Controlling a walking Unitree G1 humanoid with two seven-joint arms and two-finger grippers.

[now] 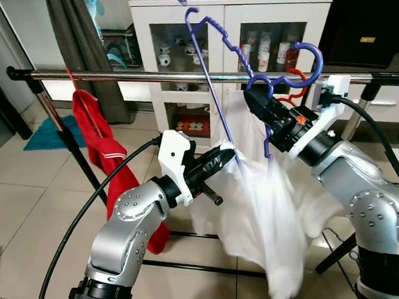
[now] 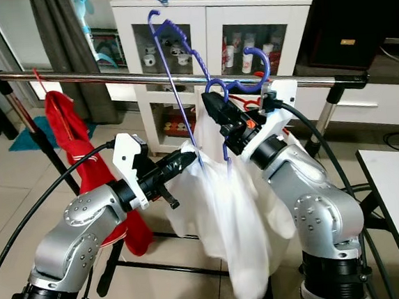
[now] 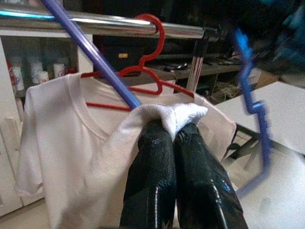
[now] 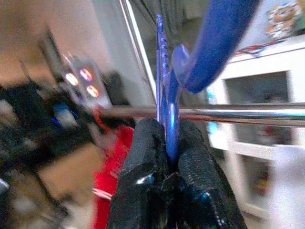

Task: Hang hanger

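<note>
Hooking step pending: right gripper [image 1: 265, 113] pinches the blue hanger [image 1: 215, 71] just before the rail [image 1: 144, 74], hook level with it; left gripper [image 1: 223, 159] clamps the white shirt [image 1: 261, 214] below. Next, lift the hook over the rail.

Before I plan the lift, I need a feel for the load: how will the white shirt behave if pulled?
The white shirt is probably floppy and light: it sags in folds below the left gripper. Pinched by one bunched corner, it may slip or stretch.
</note>
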